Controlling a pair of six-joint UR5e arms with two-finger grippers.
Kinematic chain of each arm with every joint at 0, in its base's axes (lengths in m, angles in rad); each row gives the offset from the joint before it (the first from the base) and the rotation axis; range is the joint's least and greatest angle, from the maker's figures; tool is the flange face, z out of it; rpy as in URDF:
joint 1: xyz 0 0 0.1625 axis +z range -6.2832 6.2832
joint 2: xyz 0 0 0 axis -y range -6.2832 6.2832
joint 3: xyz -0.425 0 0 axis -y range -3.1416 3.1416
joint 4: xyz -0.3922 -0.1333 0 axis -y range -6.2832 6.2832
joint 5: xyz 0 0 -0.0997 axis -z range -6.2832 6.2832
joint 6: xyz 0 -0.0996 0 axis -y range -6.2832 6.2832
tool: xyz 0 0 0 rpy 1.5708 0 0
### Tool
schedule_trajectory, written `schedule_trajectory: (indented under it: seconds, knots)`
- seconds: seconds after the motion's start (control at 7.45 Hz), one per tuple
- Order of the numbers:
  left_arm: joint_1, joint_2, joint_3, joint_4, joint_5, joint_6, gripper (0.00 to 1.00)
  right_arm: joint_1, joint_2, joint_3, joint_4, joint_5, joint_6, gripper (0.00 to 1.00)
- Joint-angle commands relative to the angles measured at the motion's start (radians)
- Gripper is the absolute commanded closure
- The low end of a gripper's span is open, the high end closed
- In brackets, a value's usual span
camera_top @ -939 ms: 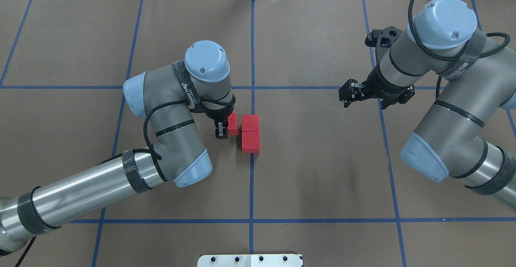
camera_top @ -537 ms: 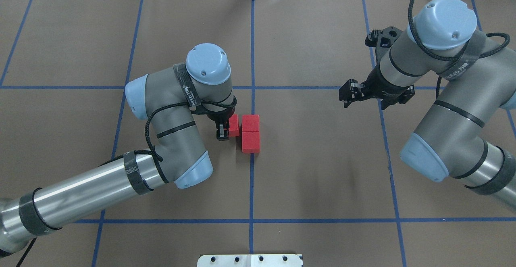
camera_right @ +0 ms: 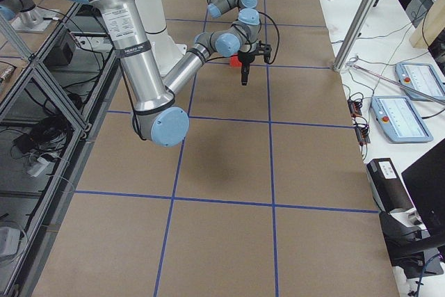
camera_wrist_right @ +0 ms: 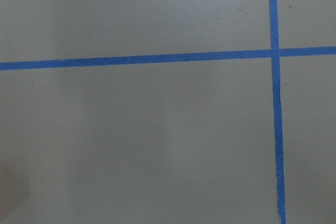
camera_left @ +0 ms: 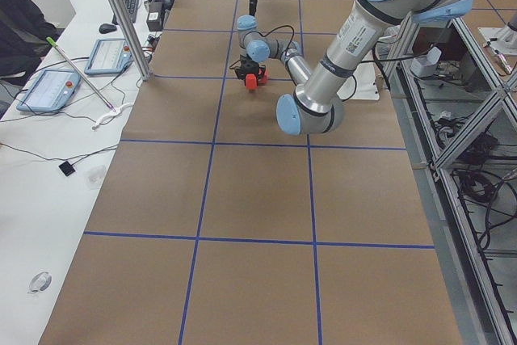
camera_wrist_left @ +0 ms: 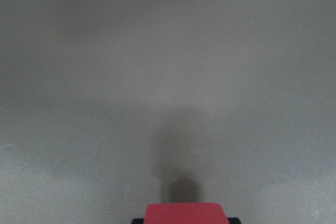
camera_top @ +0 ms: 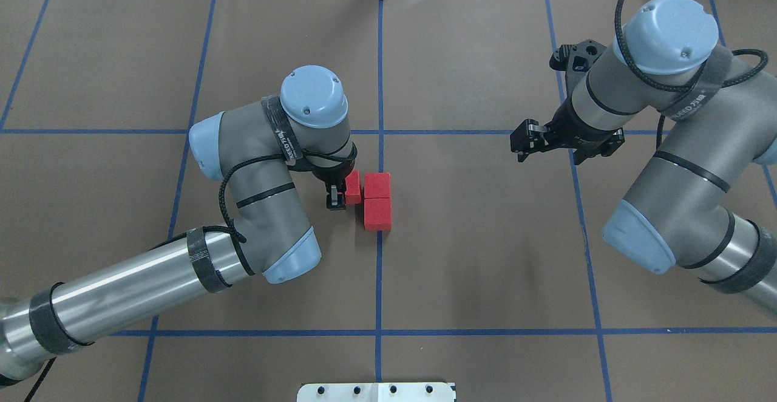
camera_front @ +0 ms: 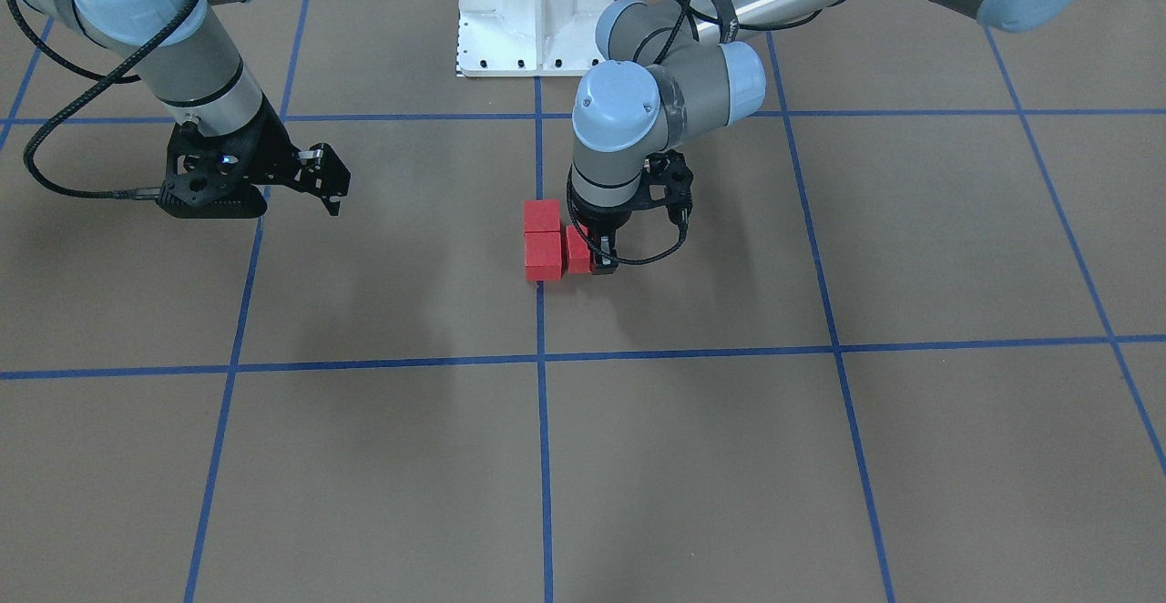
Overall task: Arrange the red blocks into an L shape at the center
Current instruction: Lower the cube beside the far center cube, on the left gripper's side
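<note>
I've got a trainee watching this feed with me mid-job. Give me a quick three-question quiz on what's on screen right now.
1. True or false: the right gripper is holding a block.
2. How many red blocks sit on the middle blue tape line? A: one. B: two. C: three.
3. Fill in: the third block, just beside the line, is gripped by the ___ gripper.

Key
1. False. It hangs empty, well off to the side of the blocks.
2. B. Two sit edge to edge along the line.
3. Left. The left gripper is closed on it, next to the pair's far block.
</note>
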Motion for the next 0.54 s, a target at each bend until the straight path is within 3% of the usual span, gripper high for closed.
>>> schedule_trajectory:
  seconds: [0.0,0.4]
  knots:
    - [0.000,0.000,0.000,-0.001,0.001,0.014,1.00,0.000,0.000,0.000,0.000,0.000,0.000,0.00]
    - [0.002,-0.002,0.006,-0.009,0.001,0.021,1.00,0.002,0.000,0.002,0.000,0.000,0.000,0.00]
